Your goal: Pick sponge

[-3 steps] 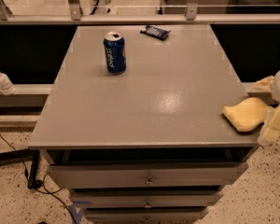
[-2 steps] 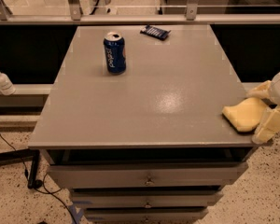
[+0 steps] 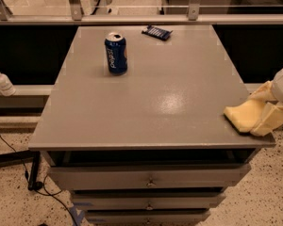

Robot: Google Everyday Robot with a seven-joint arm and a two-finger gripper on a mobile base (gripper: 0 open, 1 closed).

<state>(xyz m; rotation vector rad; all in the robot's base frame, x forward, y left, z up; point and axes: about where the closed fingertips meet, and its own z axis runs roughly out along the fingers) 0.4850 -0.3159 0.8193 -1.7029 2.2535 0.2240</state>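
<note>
The sponge [image 3: 239,116] is a pale yellow foam pad lying at the right front edge of the grey table [image 3: 132,107]. My gripper [image 3: 263,108] reaches in from the right edge of the view. Its pale yellow blocky fingers [image 3: 270,120] sit on either side of the sponge's right end and press against it. The sponge still rests on the table top. The white wrist above the fingers is partly cut off by the frame.
A blue soda can [image 3: 115,53] stands upright at the back left of the table. A dark blue packet [image 3: 156,32] lies near the far edge. Drawers [image 3: 148,180] sit under the top. A white bottle [image 3: 1,81] stands on a ledge at the left.
The gripper's fingers have drawn together around the right end of the sponge. The sponge has barely shifted; the can and the packet have not moved.
</note>
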